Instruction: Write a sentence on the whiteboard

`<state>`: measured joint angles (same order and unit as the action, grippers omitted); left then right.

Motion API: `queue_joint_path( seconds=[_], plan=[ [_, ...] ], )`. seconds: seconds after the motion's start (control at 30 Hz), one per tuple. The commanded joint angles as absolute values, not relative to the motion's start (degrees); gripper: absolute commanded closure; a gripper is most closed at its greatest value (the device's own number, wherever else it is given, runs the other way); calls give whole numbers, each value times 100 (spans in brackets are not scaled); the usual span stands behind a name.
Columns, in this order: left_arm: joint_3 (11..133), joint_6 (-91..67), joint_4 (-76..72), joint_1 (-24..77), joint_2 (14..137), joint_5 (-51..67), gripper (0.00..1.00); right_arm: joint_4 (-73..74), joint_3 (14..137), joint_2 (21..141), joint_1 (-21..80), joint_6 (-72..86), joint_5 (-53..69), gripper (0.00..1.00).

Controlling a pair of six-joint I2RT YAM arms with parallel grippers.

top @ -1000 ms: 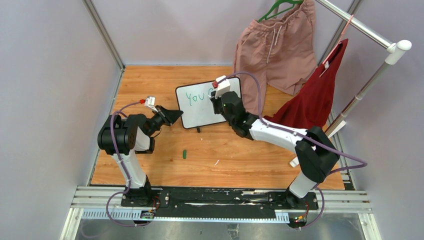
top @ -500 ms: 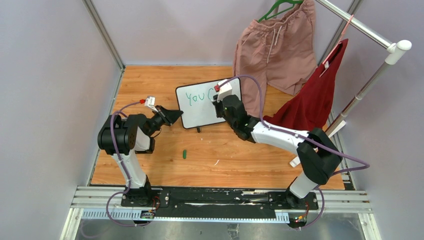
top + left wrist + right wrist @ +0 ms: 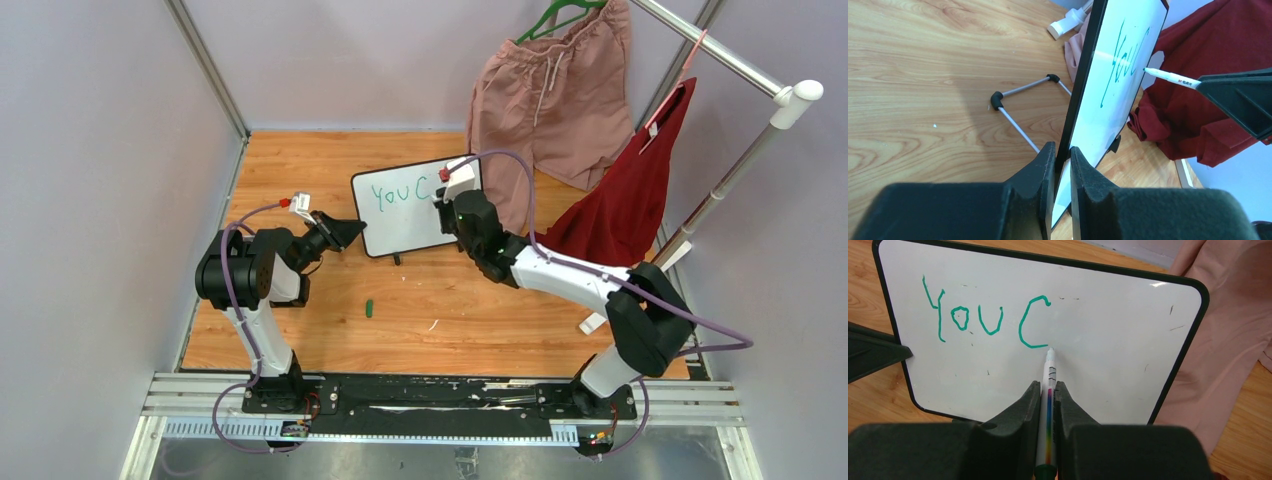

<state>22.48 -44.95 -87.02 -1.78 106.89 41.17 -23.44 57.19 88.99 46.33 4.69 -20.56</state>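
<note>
The left gripper (image 3: 1062, 150) clamps the whiteboard (image 3: 1108, 350) by its edge. The right gripper (image 3: 1048, 389) clamps a marker (image 3: 1050, 371), tip at green writing (image 3: 1020, 329), "You C".

One whiteboard (image 3: 1108, 345), one marker (image 3: 1050, 367), four green letters (image 3: 989, 322), two garments (image 3: 545, 95) (image 3: 630, 195), two pincers (image 3: 1062, 156) (image 3: 1048, 390).

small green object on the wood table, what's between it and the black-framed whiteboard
Bare wood table, from the small green object to the black-framed whiteboard, in the top external view.
</note>
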Motion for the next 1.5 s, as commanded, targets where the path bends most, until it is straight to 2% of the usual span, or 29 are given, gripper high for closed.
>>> queue_joint_path(
  seconds=[0.0, 1.07, 1.47],
  plan=[
    [2183, -4377, -8923, -180, 10758, 4008, 100, -2625, 5451, 8510, 4579, 447, -2023, 100],
    [2188, -4368, -8926, -176, 10758, 4008, 100, -2511, 6099, 9030, 4394, 428, -1883, 100],
    [2193, -4377, -8922, -176, 10761, 4008, 100, -2388, 5974, 9044, 4406, 467, -1563, 100]
  ],
)
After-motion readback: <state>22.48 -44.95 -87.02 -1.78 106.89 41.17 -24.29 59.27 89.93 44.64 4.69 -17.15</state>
